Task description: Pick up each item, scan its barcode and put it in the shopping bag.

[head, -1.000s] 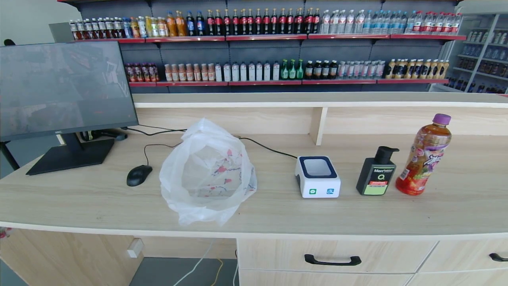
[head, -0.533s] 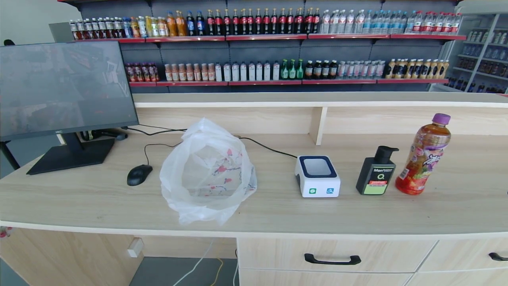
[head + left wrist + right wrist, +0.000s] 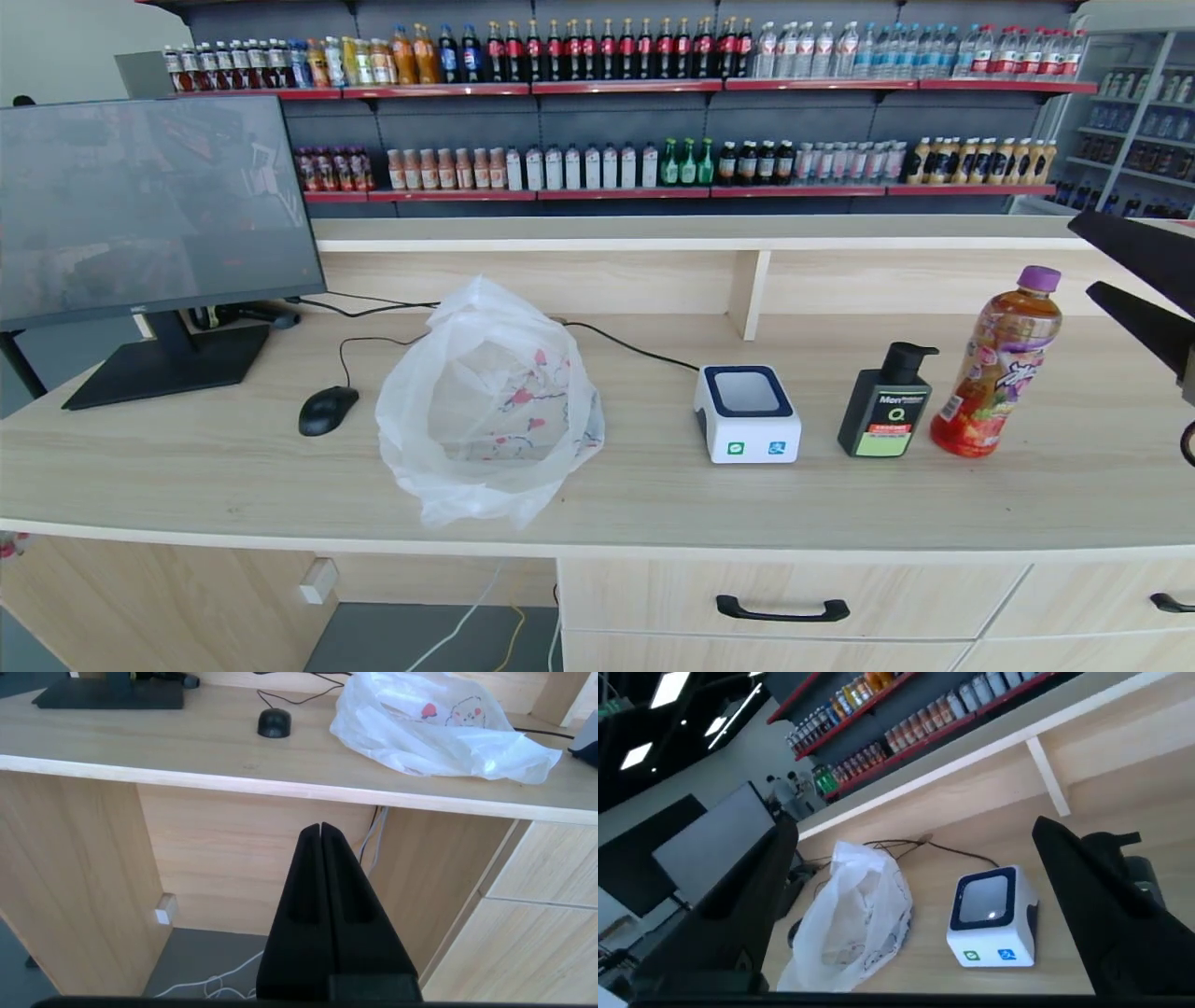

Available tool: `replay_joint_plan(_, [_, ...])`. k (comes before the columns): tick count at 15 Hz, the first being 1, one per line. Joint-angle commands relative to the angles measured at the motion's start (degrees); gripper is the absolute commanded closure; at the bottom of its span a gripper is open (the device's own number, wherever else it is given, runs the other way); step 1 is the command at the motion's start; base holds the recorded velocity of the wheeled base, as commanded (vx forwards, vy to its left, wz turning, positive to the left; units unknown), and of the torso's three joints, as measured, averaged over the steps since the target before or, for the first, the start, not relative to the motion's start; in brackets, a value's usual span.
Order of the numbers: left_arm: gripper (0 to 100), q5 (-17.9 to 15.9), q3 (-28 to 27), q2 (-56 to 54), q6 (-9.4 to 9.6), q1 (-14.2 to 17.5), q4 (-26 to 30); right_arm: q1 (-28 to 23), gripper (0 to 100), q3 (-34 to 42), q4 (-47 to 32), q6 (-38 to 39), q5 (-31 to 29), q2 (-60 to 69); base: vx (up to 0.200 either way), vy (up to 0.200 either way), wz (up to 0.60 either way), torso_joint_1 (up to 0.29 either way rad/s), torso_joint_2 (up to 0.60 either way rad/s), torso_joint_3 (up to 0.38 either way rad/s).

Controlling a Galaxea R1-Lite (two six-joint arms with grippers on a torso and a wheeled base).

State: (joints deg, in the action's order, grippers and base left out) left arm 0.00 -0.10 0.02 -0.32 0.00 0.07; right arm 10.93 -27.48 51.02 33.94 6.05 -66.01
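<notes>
A white plastic shopping bag [image 3: 490, 406] lies open on the wooden counter [image 3: 653, 504], left of a small white barcode scanner [image 3: 745, 413]. To the scanner's right stand a black pump bottle [image 3: 887, 406] and an orange juice bottle with a purple cap [image 3: 999, 369]. My right gripper [image 3: 1083, 255] is open at the far right, above and beyond the juice bottle, holding nothing. In the right wrist view the right gripper [image 3: 915, 829] frames the scanner [image 3: 990, 917] and the bag [image 3: 850, 919]. My left gripper [image 3: 320, 835] is shut and empty, low in front of the counter's edge [image 3: 280, 775].
A monitor [image 3: 154, 210] on a black stand and a black mouse [image 3: 327, 411] with cables occupy the counter's left. A raised ledge with a divider [image 3: 747, 289] runs along the back. Drink shelves [image 3: 653, 89] stand behind. Drawers [image 3: 782, 611] are below the counter.
My right gripper has come into the head view from the right edge. The bag, scanner and both bottles have not moved.
</notes>
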Motion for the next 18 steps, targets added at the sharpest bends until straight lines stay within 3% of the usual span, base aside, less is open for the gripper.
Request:
replay_joint_plan(1, [100,0.0,0.0,0.0,-0.03,0.0,0.0,0.3,0,2.2,0.8,2.3,0.0,-3.9,0.0,0.0,0.0,0.0,0.0,0.0])
replay_joint_plan(5, [100,0.0,0.0,0.0,-0.03,0.0,0.0,0.4,0,5.8,6.7,7.0,0.1,-7.9,0.0,0.0,0.0,0.0,0.0,0.0])
replay_joint_plan(12, [100,0.0,0.0,0.0,-0.03,0.0,0.0,1.0,0,13.1,37.6,5.7,-3.8,-31.2,0.0,0.0,0.0,0.0,0.0,0.0])
replay_joint_plan(18, [100,0.0,0.0,0.0,-0.03,0.0,0.0,1.5,0,15.5,39.0,5.3,-4.5,-33.0,0.0,0.0,0.0,0.0,0.0,0.0])
